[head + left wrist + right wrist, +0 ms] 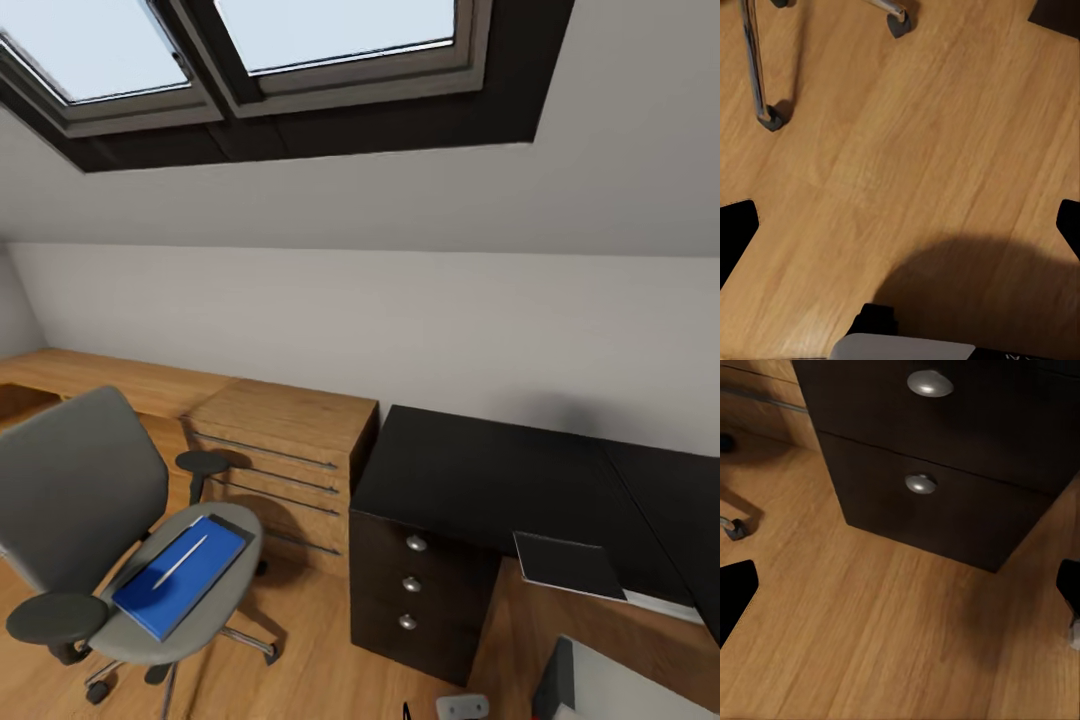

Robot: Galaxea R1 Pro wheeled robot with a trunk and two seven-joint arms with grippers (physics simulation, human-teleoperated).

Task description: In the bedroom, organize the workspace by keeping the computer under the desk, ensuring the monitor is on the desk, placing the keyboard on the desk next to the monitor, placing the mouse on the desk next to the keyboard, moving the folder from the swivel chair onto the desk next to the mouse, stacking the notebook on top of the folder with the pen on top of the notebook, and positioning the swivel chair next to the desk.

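The swivel chair [80, 490] stands at the left on the wood floor, grey with black armrests. On its seat lies the blue folder [180, 580] with the pen [180, 560] on top. A thin dark flat book with a pale edge, apparently the notebook [570, 565], rests on the black top at the right, where the desk [670, 500] begins. A light grey box with a dark side, apparently the computer [630, 690], sits at the bottom right. My left gripper [900, 229] and right gripper [900, 592] hang open and empty above the floor. The monitor, keyboard and mouse are out of view.
A black cabinet [410, 590] with three round-knobbed drawers stands in the middle, close in front of my right gripper [945, 495]. A light-wood drawer unit [290, 450] and a low wood bench [90, 375] line the wall. The chair's chrome legs and casters [769, 116] are near my left gripper.
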